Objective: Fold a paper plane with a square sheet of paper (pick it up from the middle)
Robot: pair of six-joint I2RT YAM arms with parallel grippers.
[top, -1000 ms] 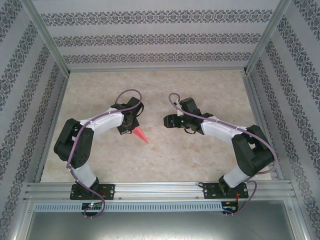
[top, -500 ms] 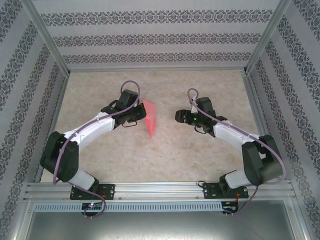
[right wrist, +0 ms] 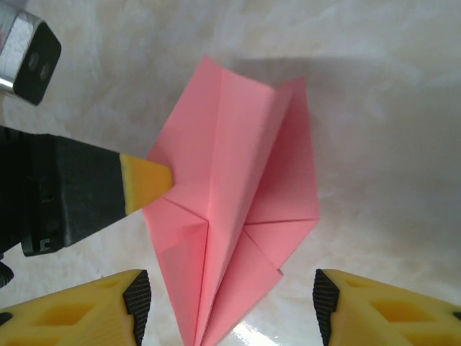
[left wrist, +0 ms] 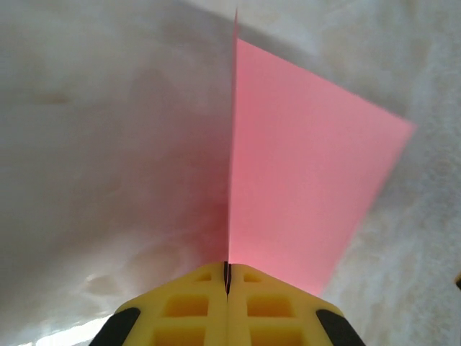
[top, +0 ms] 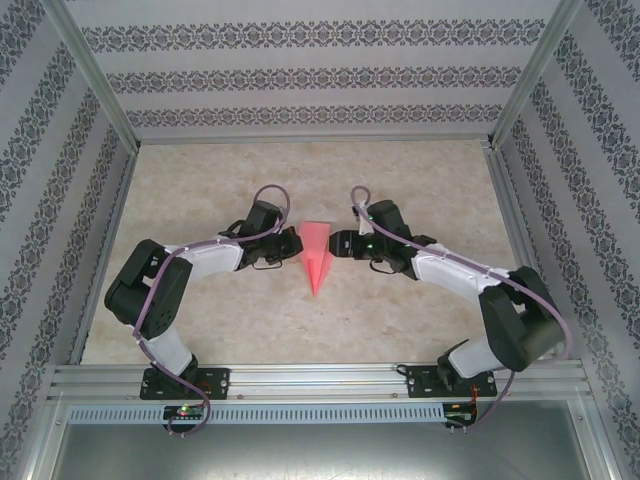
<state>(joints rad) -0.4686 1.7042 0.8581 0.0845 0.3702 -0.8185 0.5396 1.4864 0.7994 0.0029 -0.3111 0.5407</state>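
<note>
From above, the spot where the left gripper (top: pixel 296 243) meets the paper plane (top: pixel 318 262) is too small to read, and so is the gap between the plane and the right gripper (top: pixel 336 243). On the left wrist camera the paper's near edge vanishes between the left gripper's fingers (left wrist: pixel 187 310), themselves cropped by the bottom edge, and the far corner blurs out. On the right wrist camera the plane's (right wrist: pixel 230 187) lower end runs off the bottom edge, the right gripper's fingers (right wrist: pixel 94 310) are cropped there too, and the left gripper's (right wrist: pixel 148 182) black body is cut by the left edge, its yellow tip covering a sliver of the plane's side.
</note>
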